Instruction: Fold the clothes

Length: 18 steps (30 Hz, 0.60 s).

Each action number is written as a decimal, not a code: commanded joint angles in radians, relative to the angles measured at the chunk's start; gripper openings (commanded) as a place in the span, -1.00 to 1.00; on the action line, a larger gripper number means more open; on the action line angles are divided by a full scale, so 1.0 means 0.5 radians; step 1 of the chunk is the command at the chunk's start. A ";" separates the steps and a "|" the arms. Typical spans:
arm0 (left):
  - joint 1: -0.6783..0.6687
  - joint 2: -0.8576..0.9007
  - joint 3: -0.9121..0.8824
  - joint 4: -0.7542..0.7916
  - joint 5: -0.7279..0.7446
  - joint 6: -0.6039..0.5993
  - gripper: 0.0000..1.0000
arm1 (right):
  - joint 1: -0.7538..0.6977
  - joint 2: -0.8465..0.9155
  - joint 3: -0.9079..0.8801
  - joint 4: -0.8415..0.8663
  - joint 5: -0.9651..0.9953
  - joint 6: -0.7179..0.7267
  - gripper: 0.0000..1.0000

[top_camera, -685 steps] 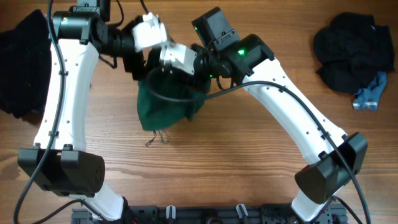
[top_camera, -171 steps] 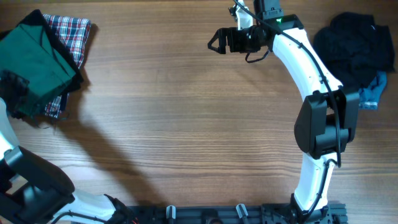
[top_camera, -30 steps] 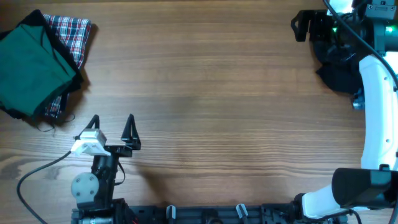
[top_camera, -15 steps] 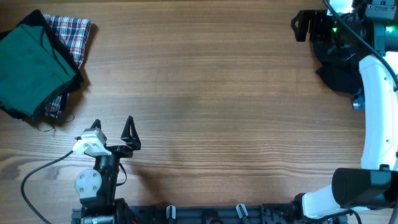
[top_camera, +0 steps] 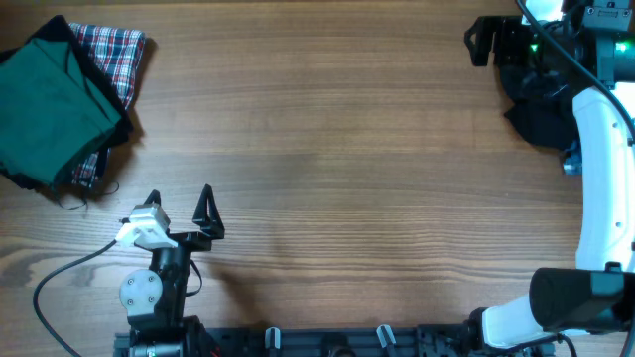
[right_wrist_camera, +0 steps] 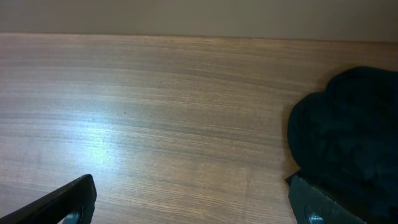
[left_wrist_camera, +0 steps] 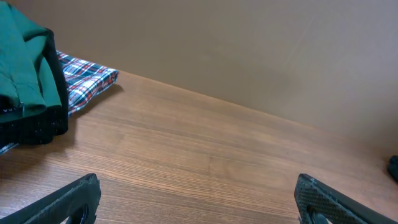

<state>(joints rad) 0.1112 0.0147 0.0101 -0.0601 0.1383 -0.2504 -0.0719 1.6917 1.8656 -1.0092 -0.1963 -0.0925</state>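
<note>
The clothes, a dark-green garment (top_camera: 55,104), lie folded at the table's far left on top of a red-blue plaid cloth (top_camera: 117,52). A thin cord end trails at their near edge. In the left wrist view the green garment (left_wrist_camera: 22,68) sits far left, well beyond the fingers. My left gripper (top_camera: 180,195) stands open near the front left, pulled back over its base, holding nothing. My right gripper (top_camera: 475,42) is open at the far right, beside a black garment (top_camera: 541,114), nothing between its fingers. The right wrist view shows the black garment (right_wrist_camera: 348,130) by the right fingertip (right_wrist_camera: 314,202).
The plaid cloth (left_wrist_camera: 87,78) pokes out from under the green garment. A small blue piece (top_camera: 570,159) lies at the black garment's near edge, partly hidden by my right arm. Bare wooden table (top_camera: 327,169) stretches between the two piles.
The left arm has settled slightly back toward its base over the last second. The right arm and both piles have not moved.
</note>
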 commanded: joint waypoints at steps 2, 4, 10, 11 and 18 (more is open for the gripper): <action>-0.005 -0.024 -0.009 -0.011 -0.034 -0.032 1.00 | 0.003 -0.027 0.023 0.006 0.033 -0.024 0.99; -0.005 -0.024 -0.009 -0.011 -0.034 -0.032 1.00 | 0.003 -0.027 0.023 0.006 0.034 -0.025 0.99; -0.005 -0.024 -0.009 -0.011 -0.034 -0.032 1.00 | 0.124 -0.266 0.008 -0.001 0.033 -0.025 0.99; -0.005 -0.024 -0.009 -0.011 -0.034 -0.032 0.99 | 0.171 -0.359 -0.011 0.009 0.033 -0.025 0.99; -0.005 -0.024 -0.009 -0.011 -0.034 -0.032 1.00 | 0.280 -1.167 -0.703 0.098 0.101 -0.137 0.99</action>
<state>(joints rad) 0.1112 0.0143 0.0101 -0.0605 0.1383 -0.2504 0.0704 1.2282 1.6920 -0.9966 -0.1852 -0.0963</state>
